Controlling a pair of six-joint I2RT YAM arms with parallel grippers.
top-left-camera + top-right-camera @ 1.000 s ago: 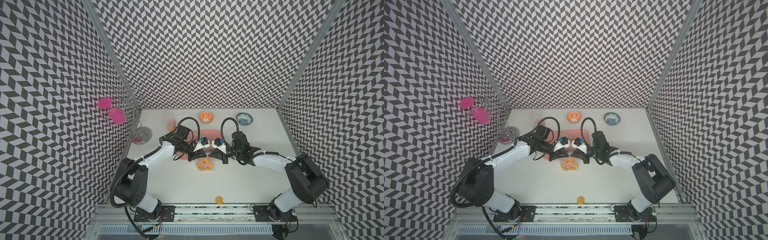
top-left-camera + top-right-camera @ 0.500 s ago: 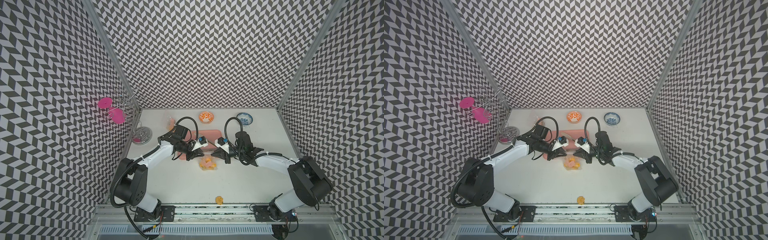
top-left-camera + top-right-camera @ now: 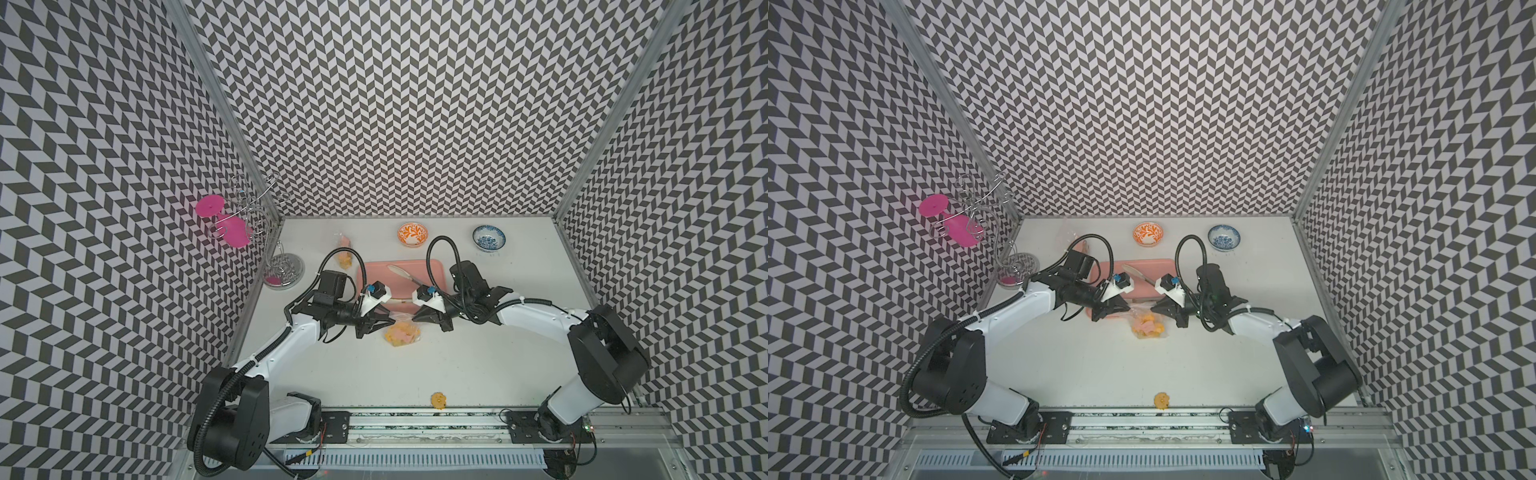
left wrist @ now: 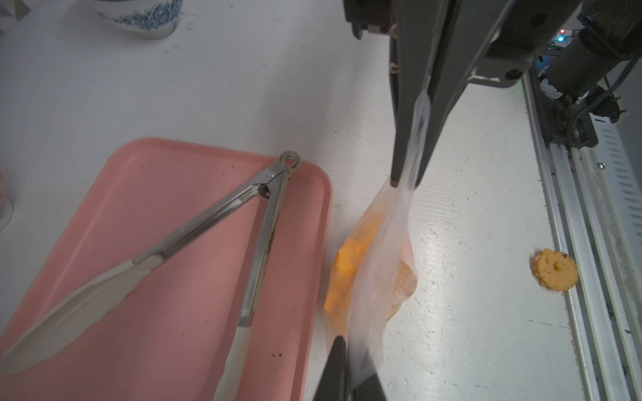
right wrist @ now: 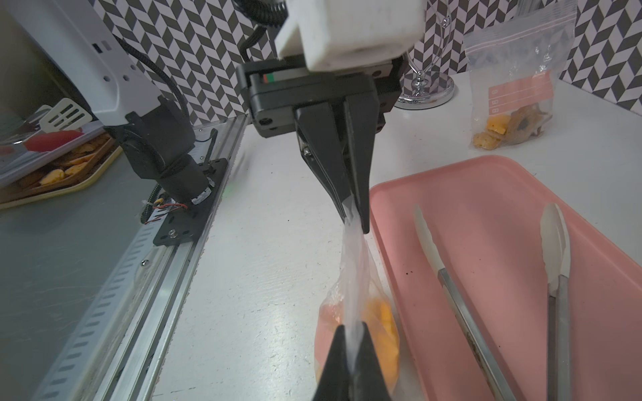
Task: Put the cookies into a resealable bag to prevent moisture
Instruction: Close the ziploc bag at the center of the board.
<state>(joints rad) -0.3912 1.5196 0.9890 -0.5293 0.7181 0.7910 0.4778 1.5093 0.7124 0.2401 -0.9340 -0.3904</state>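
Note:
A clear resealable bag (image 3: 402, 334) hangs just above the table in front of the pink tray, with yellow-orange cookies (image 4: 347, 264) bunched at its bottom. My left gripper (image 3: 390, 324) is shut on one end of the bag's top edge. Facing it, my right gripper (image 3: 415, 321) is shut on the other end. The film stretches taut between them in the left wrist view (image 4: 399, 222) and the right wrist view (image 5: 354, 270). One round cookie (image 3: 438, 401) lies loose by the front rail, also in the left wrist view (image 4: 556, 269).
The pink tray (image 3: 432, 270) holds metal tongs (image 4: 264, 225). A second bag (image 5: 514, 86) with a few cookies stands at the back left. An orange bowl (image 3: 412, 234) and a blue bowl (image 3: 489, 238) sit at the back. A wire stand (image 3: 282, 270) occupies the left corner.
Both grippers drew apart along the bag's top edge. The bag has shifted slightly to the left and hangs a little lower.

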